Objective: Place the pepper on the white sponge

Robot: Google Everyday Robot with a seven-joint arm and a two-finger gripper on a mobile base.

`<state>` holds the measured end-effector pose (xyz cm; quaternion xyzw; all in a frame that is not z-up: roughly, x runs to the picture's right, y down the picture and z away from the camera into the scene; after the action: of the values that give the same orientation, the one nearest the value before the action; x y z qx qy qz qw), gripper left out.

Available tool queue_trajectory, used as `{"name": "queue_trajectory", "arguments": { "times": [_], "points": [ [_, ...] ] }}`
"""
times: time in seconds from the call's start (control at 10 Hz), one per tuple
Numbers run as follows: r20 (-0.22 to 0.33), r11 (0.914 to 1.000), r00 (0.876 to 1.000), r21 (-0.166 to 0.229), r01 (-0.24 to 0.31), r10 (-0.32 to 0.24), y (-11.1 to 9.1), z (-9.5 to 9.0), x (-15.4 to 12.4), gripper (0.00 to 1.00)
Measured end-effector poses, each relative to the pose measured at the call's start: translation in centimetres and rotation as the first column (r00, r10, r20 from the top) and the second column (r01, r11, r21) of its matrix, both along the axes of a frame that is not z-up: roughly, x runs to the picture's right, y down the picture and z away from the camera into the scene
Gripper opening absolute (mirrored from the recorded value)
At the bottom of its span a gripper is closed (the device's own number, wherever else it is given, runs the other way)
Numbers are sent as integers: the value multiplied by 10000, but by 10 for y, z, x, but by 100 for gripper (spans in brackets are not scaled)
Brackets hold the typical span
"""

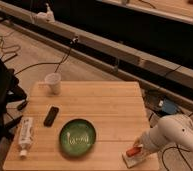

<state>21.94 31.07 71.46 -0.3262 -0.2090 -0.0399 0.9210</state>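
Observation:
The white sponge (133, 157) lies at the front right corner of the wooden table (105, 107). The small orange-red pepper (134, 151) is held in my gripper above the sponge. My gripper (139, 147) is at the end of the white arm (172, 134) that reaches in from the right, and it sits right at the pepper's far end, over the sponge.
A green plate (77, 136) sits at front centre. A black remote-like object (51, 115) and a white tube-like bottle (25, 134) lie at the left. A white cup (53, 82) stands at the back left. Cables run across the floor behind.

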Motion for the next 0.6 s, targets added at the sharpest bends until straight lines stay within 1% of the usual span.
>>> {"name": "queue_trajectory", "arguments": {
  "times": [0.3,0.4,0.5,0.6],
  "points": [
    [218,9995,9998,-309,-21,28,8,10,-3,37],
    [196,9993,9998,-374,19,-12,9,12,-1,47],
    [112,9991,9999,-417,50,-45,9,12,4,59],
    [38,9991,10000,-405,90,-88,8,11,7,65]
  ]
}}
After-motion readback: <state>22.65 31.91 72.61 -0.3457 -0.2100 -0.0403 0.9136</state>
